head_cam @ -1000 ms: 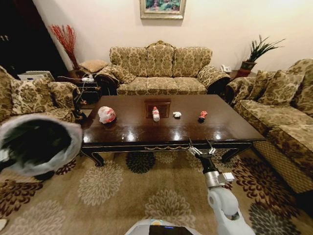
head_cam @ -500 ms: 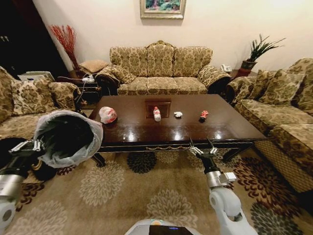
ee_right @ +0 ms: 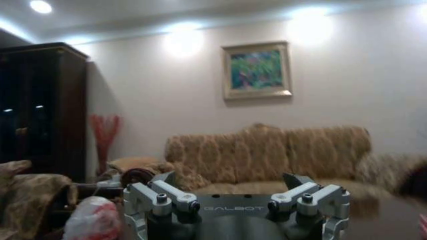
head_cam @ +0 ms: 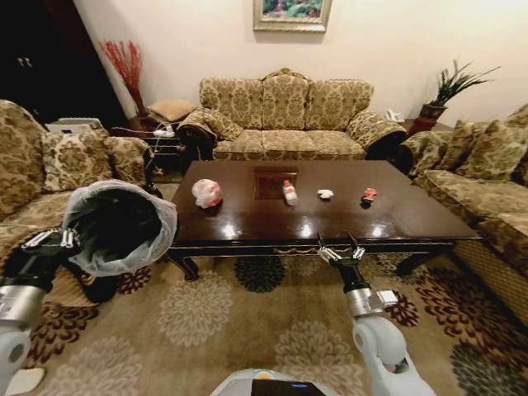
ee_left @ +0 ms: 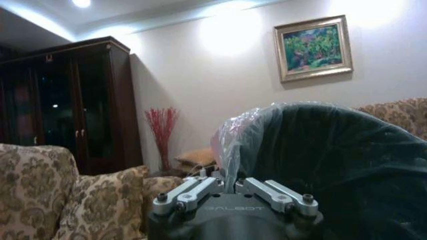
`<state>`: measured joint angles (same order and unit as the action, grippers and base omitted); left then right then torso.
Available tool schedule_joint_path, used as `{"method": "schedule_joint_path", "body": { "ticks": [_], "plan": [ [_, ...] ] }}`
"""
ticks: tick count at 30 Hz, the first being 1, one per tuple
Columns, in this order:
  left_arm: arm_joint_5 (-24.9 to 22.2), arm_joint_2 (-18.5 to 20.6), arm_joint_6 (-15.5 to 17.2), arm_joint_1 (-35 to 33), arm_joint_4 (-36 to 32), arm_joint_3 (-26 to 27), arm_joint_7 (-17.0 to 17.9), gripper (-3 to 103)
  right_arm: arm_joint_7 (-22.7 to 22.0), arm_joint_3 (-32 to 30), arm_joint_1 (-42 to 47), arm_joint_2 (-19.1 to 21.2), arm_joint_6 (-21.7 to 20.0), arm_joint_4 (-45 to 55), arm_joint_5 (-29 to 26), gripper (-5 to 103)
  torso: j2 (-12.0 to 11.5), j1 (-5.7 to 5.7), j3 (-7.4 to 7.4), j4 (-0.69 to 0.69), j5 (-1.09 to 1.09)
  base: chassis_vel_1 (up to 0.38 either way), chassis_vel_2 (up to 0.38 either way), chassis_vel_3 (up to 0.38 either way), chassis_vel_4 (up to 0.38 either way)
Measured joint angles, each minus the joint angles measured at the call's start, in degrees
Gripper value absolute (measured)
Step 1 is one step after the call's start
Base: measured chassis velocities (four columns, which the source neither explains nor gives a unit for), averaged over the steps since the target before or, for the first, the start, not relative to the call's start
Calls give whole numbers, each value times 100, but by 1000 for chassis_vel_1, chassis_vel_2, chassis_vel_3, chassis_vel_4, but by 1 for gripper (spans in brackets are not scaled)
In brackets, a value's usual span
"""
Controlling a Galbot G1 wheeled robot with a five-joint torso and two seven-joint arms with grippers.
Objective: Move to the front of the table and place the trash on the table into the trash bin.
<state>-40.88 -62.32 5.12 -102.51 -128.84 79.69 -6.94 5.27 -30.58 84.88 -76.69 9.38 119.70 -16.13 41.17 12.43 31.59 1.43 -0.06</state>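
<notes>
- Head view: left gripper (head_cam: 51, 240) clamped on the bin (head_cam: 115, 227) liner's edge, bin held up off the floor, tilted, mouth facing the camera, beside the table's (head_cam: 247, 223) left end. Right gripper (head_cam: 339, 250) spread wide and empty, just before the table's front edge. On the table, left to right: bag (head_cam: 206, 193), bottle (head_cam: 289, 193), wad (head_cam: 325, 195), wrapper (head_cam: 368, 195).
- Left wrist view: fingers (ee_left: 190, 192) pinched together on the liner (ee_left: 230, 145), dark bin interior close behind.
- Right wrist view: fingers (ee_right: 163, 192) well apart, nothing between; bag (ee_right: 93, 220) low beside them.

worktop (head_cam: 247, 221): glossy reddish-brown
trash bin (head_cam: 115, 227): dark, whitish-grey liner
bag bundle (head_cam: 206, 193): white-and-pink
sofas (head_cam: 285, 115): gold floral
</notes>
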Motion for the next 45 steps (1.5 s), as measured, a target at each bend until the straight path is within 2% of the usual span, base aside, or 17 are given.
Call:
{"method": "schedule_joint_path", "body": {
  "ticks": [3,4,7,13,19,25,29,34,43,45],
  "plan": [
    [58,-55,-46,25,-38,-154,65,3,231,0,-19,10,78,-58,-10,100,-1,0,1,0,3,55,16,-12,-44],
    [75,-61,-68,58,-71,-190,96,3,379,2,-43,27,88,-114,-39,100,-1,0,1,-1,13,-60,-23,52,26],
    [62,-25,-87,69,-115,-189,110,3,445,34,-81,61,101,-158,-69,100,0,0,1,-3,14,-74,-50,48,29],
    [65,-44,-87,90,-179,-240,112,3,456,97,-105,67,101,-157,-127,100,0,0,1,-1,3,-50,-10,49,-19],
    [128,-100,-87,156,-180,-401,114,3,489,112,-82,7,124,-159,-134,100,0,-2,0,0,4,-65,126,86,-101],
    [119,56,-63,184,-180,-462,109,3,526,142,-98,-17,164,-160,-198,100,0,-1,1,-2,6,-197,194,205,-199],
    [82,111,-55,187,-180,-446,100,3,547,170,-102,-60,270,-160,-267,100,-1,3,2,-2,8,-288,259,261,-256],
    [-52,213,-54,225,-143,-312,84,3,1032,80,-85,-126,370,-197,-357,100,-3,9,5,-3,4,-188,183,173,-178],
    [-333,526,-55,231,-47,42,93,3,1040,129,-146,-164,397,-215,-401,100,3,-8,-3,0,9,32,-4,-34,1],
    [-362,578,-54,214,-27,81,88,3,1046,141,-168,-184,397,-233,-399,100,2,-6,-1,0,4,121,32,-103,-5]
  ]
}}
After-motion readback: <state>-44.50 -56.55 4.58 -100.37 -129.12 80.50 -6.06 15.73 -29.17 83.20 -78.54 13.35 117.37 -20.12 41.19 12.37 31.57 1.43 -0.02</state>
